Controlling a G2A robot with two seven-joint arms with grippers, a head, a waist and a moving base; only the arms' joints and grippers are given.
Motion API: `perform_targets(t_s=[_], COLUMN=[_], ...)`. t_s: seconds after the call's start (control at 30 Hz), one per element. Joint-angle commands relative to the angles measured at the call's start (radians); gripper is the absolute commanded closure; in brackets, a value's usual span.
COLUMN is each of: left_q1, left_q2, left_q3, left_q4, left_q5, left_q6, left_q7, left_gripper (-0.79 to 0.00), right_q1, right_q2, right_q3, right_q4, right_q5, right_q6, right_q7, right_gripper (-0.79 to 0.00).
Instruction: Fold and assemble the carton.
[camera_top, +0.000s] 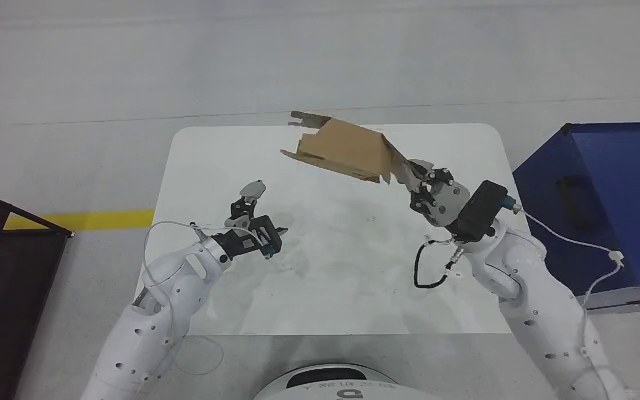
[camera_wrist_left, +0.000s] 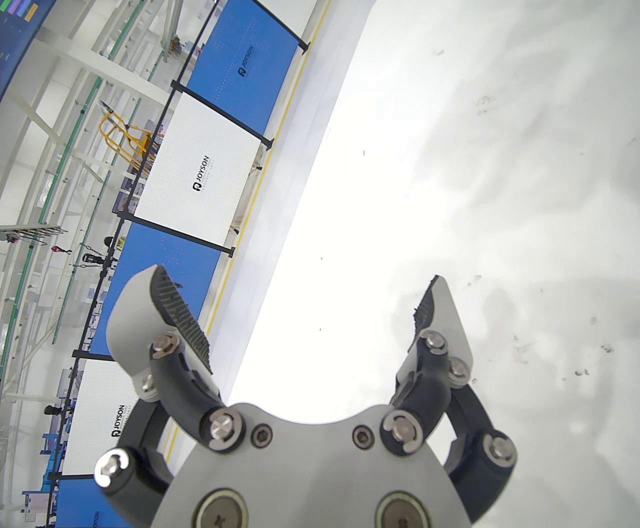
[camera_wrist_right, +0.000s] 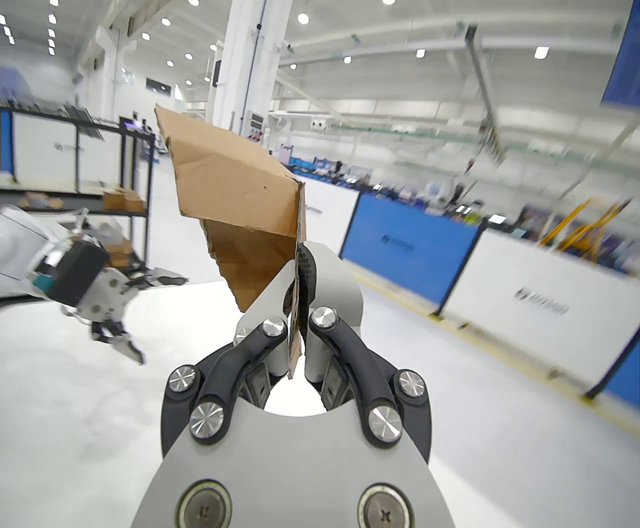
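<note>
A brown cardboard carton (camera_top: 342, 150), partly unfolded with loose flaps, hangs above the far middle of the white table (camera_top: 330, 290). My right gripper (camera_top: 412, 178) is shut on one edge of the carton (camera_wrist_right: 235, 200), the cardboard pinched between its pads (camera_wrist_right: 298, 280). My left gripper (camera_top: 262, 212) stands open over the left part of the table, well apart from the carton, with nothing between its fingers (camera_wrist_left: 177, 320). The right wrist view shows that left gripper (camera_wrist_right: 120, 320) farther off, low over the table.
A dark blue bin (camera_top: 590, 200) stands beside the table on the right. A black object (camera_top: 25, 270) sits by the table's left side, near a yellow floor line (camera_top: 90, 219). The table surface bears faint scuff marks (camera_wrist_left: 550, 340).
</note>
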Motion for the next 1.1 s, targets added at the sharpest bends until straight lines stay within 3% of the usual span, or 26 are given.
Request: perform_targets(t_s=[0.0, 0.13, 0.2, 0.33, 1.07], left_q1=[0.000, 0.000, 0.000, 0.000, 0.000], left_q2=[0.000, 0.000, 0.000, 0.000, 0.000], left_q3=[0.000, 0.000, 0.000, 0.000, 0.000], left_q4=[0.000, 0.000, 0.000, 0.000, 0.000], left_q5=[0.000, 0.000, 0.000, 0.000, 0.000], left_q6=[0.000, 0.000, 0.000, 0.000, 0.000], left_q7=[0.000, 0.000, 0.000, 0.000, 0.000], left_gripper=[-0.785, -0.785, -0.785, -0.785, -0.785], right_q1=[0.012, 0.066, 0.085, 0.112, 0.028], right_q2=[-0.003, 0.003, 0.007, 0.006, -0.006], right_q3=[-0.027, -0.078, -0.094, -0.094, 0.037], right_q4=[0.026, 0.048, 0.055, 0.066, -0.008], right_q5=[0.336, 0.867, 1.078, 1.310, 1.374], right_q6=[-0.057, -0.077, -0.027, -0.037, -0.241], right_q7=[0.133, 0.496, 0.645, 0.758, 0.715], right_gripper=[0.000, 0.000, 0.000, 0.000, 0.000])
